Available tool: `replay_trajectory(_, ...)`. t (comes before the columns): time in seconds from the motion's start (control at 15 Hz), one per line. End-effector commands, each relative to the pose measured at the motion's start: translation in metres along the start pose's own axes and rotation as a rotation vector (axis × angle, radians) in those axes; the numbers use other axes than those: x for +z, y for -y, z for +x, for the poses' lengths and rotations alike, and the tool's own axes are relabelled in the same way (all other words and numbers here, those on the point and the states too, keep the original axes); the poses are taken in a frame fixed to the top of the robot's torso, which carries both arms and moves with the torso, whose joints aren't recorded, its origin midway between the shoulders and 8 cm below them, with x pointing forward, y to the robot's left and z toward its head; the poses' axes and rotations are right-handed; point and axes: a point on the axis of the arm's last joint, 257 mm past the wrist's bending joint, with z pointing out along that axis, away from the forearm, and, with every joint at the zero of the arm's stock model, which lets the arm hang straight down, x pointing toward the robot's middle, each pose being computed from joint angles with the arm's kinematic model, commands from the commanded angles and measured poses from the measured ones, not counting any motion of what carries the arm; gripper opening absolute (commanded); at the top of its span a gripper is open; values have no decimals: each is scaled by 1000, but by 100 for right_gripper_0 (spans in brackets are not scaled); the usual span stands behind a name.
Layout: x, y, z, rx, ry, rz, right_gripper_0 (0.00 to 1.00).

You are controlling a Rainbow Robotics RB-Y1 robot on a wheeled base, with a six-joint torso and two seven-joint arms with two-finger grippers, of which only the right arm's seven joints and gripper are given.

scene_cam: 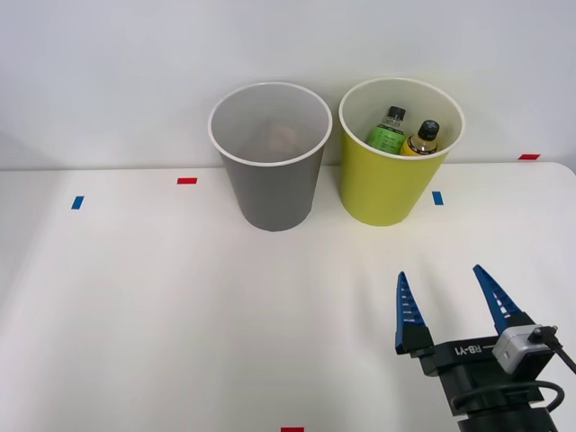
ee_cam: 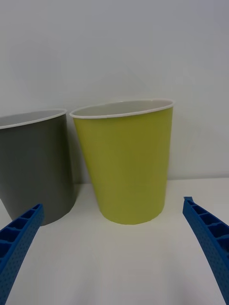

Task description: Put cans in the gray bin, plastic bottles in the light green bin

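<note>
I have the white table (scene_cam: 135,315) spread across the whole near field, with a plain pale wall (scene_cam: 108,72) closing off the far side. On the far part of the table the two bins stand upright just beside each other, not touching as far as I can see: the gray bin (scene_cam: 270,184) on the left, the light green bin (scene_cam: 391,184) on the right. Inside the gray one I make out a faint reddish shape (scene_cam: 281,135) at the bottom, too dim for me to name. In the light green bin the two plastic bottles lean together, the dark bottle with the green label (scene_cam: 388,132) left of the yellow-orange bottle (scene_cam: 421,139), both black-capped. My right gripper (scene_cam: 451,302) sits at the near right, well apart from both bins, its blue fingers spread wide and holding nothing, with bare table between it and the light green bin. Small red and blue tape marks (scene_cam: 186,181) dot the table around the bins and at the near edge.
</note>
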Motion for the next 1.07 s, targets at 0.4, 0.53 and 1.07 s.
replay_trajectory(0.4, -6, 5, 10, -30, -27, 64, 100)
replay_trajectory(0.53, -5, 7, 22, 0, -36, 69, 100)
replay_trajectory(1.07, -22, 0, 65, -35, -10, 49, 100)
